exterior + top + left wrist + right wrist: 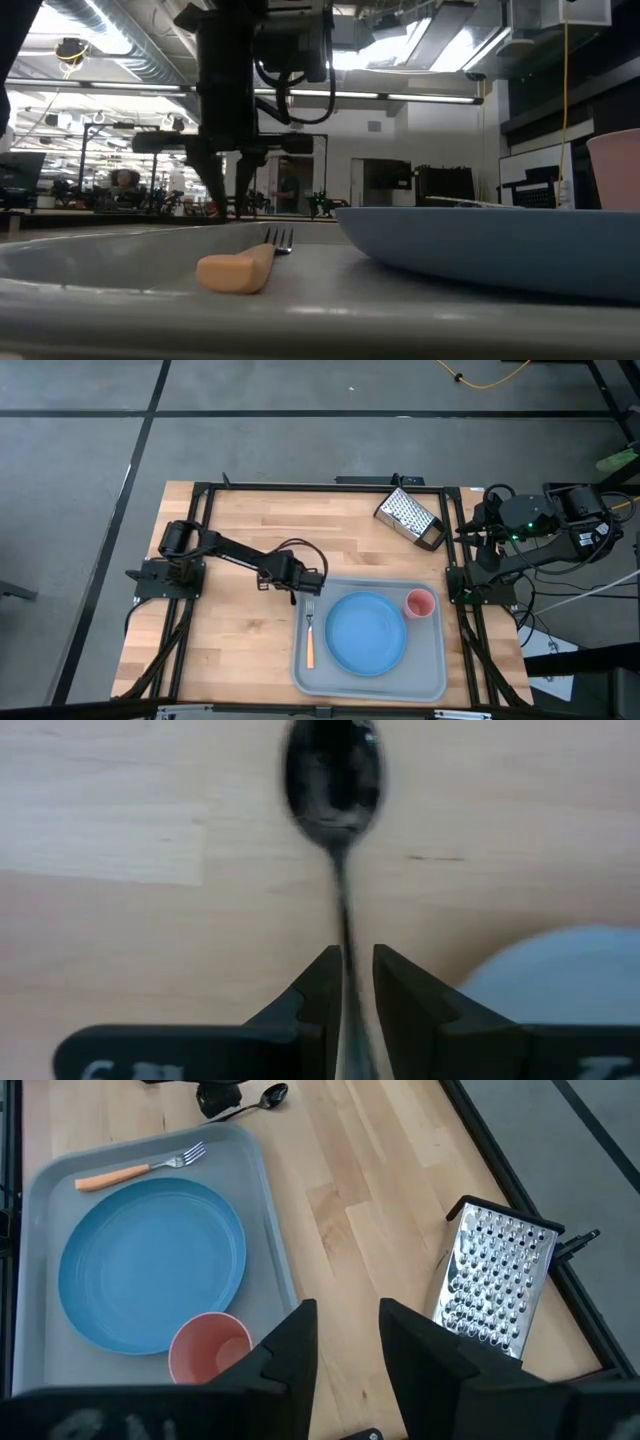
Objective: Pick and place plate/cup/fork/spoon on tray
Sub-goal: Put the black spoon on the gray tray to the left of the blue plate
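Observation:
My left gripper (308, 582) stands just beyond the far left corner of the grey-blue tray (370, 693), part open over the dark metal spoon (333, 770). The spoon's bowl points toward the table's far edge, as the right wrist view (268, 1096) shows. The light-blue plate (366, 632) lies in the middle of the tray. The pink-red cup (419, 603) stands upright at the tray's far right. The orange-handled fork (309, 635) lies flat along the tray's left side. My right gripper (345, 1345) is open and empty, parked past the table's right edge. My left gripper has yet to pinch the spoon's thin handle (345, 955) between its two fingers (318, 990), which come from above and point down. The handle runs out from below them, with the bowl (333, 770) ahead over the bare wood. The spoon is not lifted yet.
A metal box grater (410, 518) lies at the table's far right. Bare wood spreads to the left of the tray and along the far side. Black frame rails (300, 487) run along the table's edges.

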`<state>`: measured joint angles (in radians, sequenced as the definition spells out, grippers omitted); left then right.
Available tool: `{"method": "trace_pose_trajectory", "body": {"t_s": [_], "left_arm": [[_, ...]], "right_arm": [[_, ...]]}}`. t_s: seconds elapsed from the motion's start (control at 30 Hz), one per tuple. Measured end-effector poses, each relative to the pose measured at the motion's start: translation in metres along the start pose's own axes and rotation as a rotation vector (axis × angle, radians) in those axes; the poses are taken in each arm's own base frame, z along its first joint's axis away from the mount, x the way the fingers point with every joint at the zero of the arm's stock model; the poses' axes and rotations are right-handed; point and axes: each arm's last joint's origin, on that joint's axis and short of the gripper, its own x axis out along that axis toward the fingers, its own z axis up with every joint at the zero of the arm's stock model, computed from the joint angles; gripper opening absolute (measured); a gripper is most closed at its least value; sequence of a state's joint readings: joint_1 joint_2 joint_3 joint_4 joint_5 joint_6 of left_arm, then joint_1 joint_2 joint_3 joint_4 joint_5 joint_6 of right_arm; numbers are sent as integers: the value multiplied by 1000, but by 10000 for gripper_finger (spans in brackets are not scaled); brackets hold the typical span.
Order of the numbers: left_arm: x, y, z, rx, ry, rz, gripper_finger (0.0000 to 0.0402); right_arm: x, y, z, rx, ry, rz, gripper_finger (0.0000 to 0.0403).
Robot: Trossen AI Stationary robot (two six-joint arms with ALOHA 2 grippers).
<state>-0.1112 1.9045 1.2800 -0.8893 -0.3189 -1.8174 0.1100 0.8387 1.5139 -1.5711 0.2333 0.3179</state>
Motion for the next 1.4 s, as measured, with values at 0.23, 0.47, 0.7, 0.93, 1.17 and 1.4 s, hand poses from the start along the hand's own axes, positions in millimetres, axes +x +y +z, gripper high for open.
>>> {"method": "trace_pose_trajectory", "body": {"t_s": [0.23, 0.47, 0.7, 0.93, 1.17, 1.4], "left_arm": [[3, -1, -1, -12, 3, 1, 55], [3, -1, 0, -16, -7, -2, 55], [3, -1, 1, -15, -15, 5, 55], [8, -1, 0, -14, -12, 18, 55], [23, -3, -6, -2, 3, 49, 55], [32, -4, -10, 8, 9, 65, 55]], "right_arm": [[0, 0, 0, -5, 0, 0, 115], [0, 0, 0, -5, 0, 0, 115], [0, 0, 0, -5, 0, 0, 115], [0, 0, 0, -5, 0, 0, 115], [0, 0, 0, -5, 0, 1, 115], [0, 0, 0, -5, 0, 1, 115]]}}
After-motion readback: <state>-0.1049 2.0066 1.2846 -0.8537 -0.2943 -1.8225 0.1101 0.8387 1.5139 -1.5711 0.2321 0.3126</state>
